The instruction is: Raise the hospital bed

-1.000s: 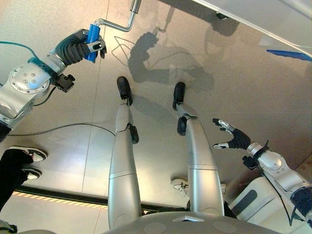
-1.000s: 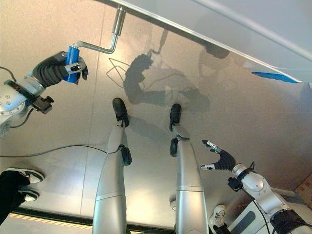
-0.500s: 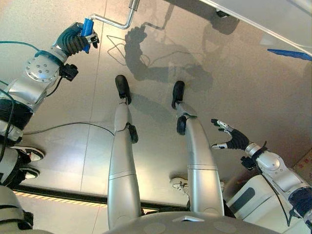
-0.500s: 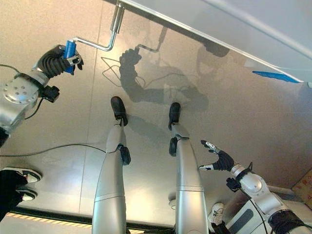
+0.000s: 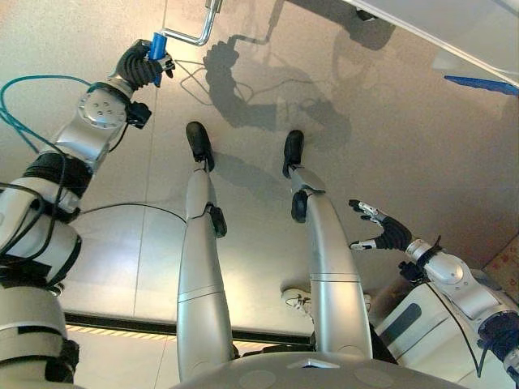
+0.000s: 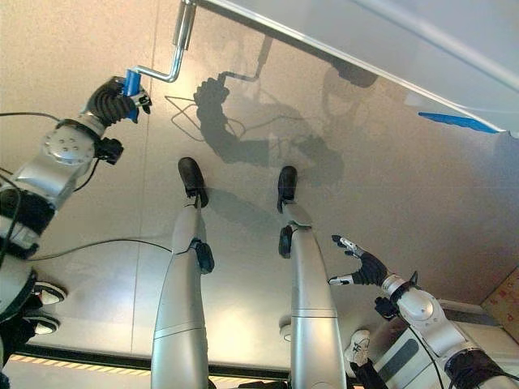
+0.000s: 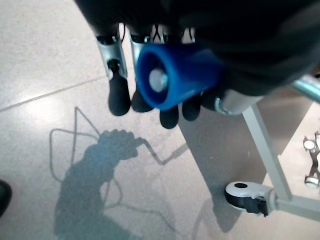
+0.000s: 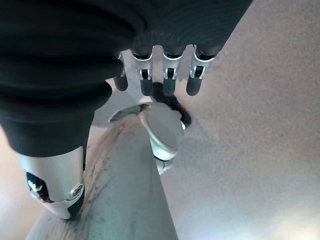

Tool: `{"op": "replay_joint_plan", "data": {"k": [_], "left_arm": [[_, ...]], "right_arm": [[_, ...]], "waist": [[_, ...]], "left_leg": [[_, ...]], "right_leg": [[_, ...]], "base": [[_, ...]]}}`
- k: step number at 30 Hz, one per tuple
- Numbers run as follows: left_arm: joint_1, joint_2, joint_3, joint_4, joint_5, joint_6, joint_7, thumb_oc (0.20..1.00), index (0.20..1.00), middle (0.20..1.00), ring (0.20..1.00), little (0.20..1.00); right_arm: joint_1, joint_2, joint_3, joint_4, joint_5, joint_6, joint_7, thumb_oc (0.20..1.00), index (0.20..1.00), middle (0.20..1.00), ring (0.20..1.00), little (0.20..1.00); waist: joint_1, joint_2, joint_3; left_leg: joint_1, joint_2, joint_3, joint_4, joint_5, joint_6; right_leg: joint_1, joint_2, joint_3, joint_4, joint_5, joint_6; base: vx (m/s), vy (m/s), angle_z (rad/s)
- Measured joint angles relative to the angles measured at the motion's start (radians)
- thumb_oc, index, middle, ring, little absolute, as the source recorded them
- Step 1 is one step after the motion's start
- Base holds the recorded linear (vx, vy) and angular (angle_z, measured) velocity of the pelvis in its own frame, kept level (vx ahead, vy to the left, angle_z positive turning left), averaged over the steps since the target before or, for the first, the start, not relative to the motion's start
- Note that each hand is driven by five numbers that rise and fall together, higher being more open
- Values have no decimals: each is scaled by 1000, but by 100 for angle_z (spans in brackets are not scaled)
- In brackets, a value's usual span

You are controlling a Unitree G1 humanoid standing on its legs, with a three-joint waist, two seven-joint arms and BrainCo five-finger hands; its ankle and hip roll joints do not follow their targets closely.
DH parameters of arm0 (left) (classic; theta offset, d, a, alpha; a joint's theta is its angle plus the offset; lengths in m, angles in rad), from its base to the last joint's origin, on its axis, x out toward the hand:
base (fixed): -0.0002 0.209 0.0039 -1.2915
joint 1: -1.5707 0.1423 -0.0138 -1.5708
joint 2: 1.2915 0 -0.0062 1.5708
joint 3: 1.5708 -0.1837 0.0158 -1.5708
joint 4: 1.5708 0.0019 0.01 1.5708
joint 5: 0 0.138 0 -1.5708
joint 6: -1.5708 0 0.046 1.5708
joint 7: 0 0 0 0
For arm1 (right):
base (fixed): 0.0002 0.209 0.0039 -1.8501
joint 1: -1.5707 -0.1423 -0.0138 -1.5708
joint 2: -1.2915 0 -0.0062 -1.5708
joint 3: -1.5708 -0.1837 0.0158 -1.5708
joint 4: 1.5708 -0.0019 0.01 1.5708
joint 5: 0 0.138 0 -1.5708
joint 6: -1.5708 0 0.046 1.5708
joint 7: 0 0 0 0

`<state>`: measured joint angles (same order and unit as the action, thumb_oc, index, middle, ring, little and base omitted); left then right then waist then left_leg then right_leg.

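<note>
Grey floor (image 5: 389,138) under the bed (image 5: 454,32) at one o'clock. From the head, my left hand (image 5: 142,65) grips the crank's blue handle (image 5: 157,45) at eleven; right hand (image 5: 381,233) spread, empty, at four. Left wrist: fingers (image 7: 119,95) curl around the handle (image 7: 175,75).

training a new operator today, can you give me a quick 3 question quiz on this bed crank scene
1. True or false: the left hand is curled round the blue crank handle.
2. Which hand hangs free over the floor with its fingers spread? A) left B) right
3. Fill in: beside the bed frame leg, a ____ rests on the floor.

Key:
1. True
2. B, the right hand
3. caster wheel
</note>
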<state>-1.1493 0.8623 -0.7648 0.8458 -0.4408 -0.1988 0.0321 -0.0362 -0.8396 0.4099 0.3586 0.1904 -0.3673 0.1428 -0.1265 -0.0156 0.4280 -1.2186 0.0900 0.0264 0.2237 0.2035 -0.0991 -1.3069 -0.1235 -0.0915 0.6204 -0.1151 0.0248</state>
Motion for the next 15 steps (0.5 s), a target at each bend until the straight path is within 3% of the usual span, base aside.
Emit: {"op": "replay_joint_plan", "data": {"k": [15], "left_arm": [[-45, -164, 0, 102, 113, 40, 49, 200, 200, 200, 200, 200]], "right_arm": [[-34, 2, 33, 12, 10, 0, -10, 1000, 1000, 1000, 1000, 1000]], "waist": [[-26, -1, 0]], "left_leg": [[-13, -1, -2, 18, -7, 3]], "right_leg": [[-5, -2, 1, 5, 0, 0]], "base": [[0, 0, 0]]}}
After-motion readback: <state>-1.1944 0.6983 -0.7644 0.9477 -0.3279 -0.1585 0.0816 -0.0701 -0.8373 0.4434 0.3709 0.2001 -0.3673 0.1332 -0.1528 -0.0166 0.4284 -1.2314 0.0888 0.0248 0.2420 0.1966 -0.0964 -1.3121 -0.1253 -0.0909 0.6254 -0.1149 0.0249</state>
